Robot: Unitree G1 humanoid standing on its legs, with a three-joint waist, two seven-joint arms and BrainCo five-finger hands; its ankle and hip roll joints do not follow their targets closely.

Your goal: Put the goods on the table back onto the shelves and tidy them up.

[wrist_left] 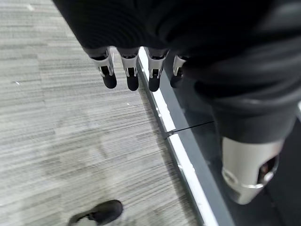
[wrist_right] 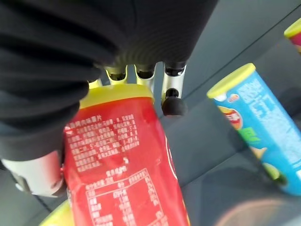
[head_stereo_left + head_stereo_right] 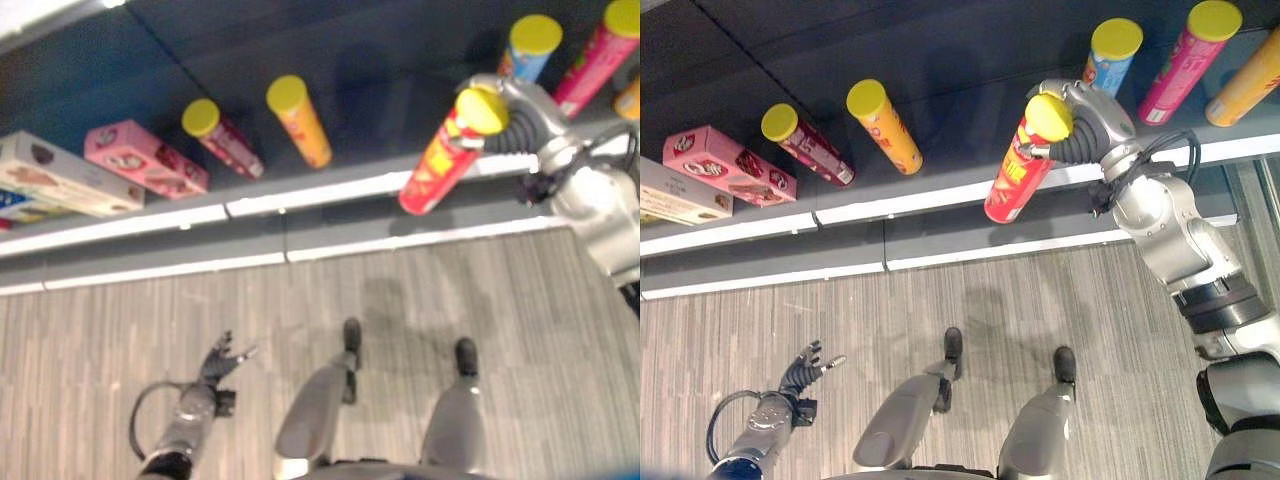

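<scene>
- Right hand (image 3: 1080, 120): I see it raised at the front edge of the shelf (image 3: 940, 200), its fingers (image 2: 171, 96) curled over the yellow lid end of the red can (image 3: 1018, 170) and its thumb closing from the other side, so the can is gripped at its top; the can's lower end reaches past the shelf's white front strip; I cannot tell whether its base touches the shelf board.
- Left hand (image 3: 805, 370): it hangs low at my left over the grey striped floor (image 3: 940, 300), well apart from the shelf; in the left wrist view its fingers (image 1: 131, 75) stand straight in a row and hold nothing.
- Goods to the right of the red can: a blue can (image 3: 1110, 55) with a yellow lid stands just beside the right hand; a pink can (image 3: 1185, 60) follows, then an orange can (image 3: 1245, 85) at the view's edge; the right wrist view shows the blue can (image 2: 256, 122) near the held red can (image 2: 122, 165), apart from it.
- Goods to the left of the red can: an orange-yellow can (image 3: 885, 125), then a dark red can (image 3: 805, 145), both yellow-lidded; a pink box (image 3: 725, 165) beside them; a white box (image 3: 675, 200) at the far left.
</scene>
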